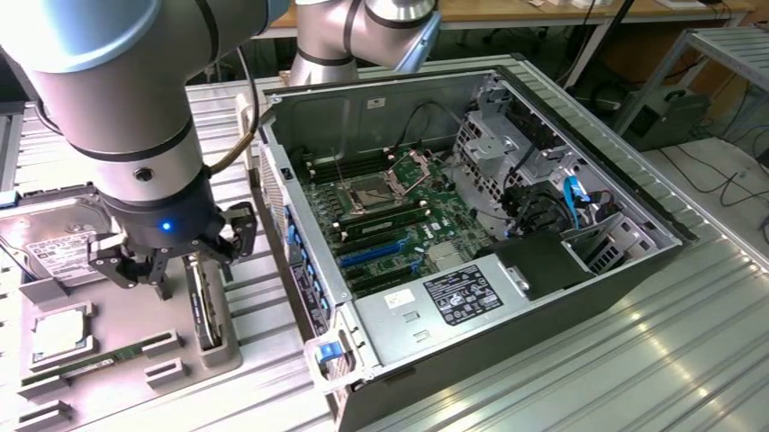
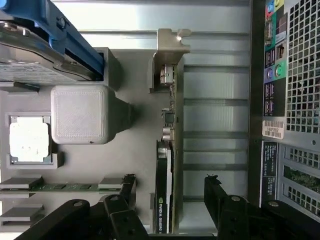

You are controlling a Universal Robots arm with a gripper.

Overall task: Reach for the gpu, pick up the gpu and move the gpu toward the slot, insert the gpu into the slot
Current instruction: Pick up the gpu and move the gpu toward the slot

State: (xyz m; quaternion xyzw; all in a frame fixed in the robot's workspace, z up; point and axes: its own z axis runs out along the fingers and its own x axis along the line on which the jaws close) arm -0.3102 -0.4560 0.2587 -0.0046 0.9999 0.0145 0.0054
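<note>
In the exterior view your gripper [image 1: 180,265] hangs low over the grey parts tray [image 1: 121,310] on the exterior view's left. It is just above the gpu [image 1: 207,310], which stands on edge in a holder of that tray. The hard drive [image 1: 49,243] lies close beside it. The blue slot [image 1: 370,255] sits on the motherboard inside the open computer case [image 1: 625,193], well apart from the card, which is not yet in it. The case rests on the ribbed metal tabletop [image 1: 673,360].

In the wrist view you look down on the card's top edge, its silvery bracket [image 2: 170,45] at the far end. Your jaws are open, one on each side of the card. A gap shows on both sides, so nothing is gripped.
</note>
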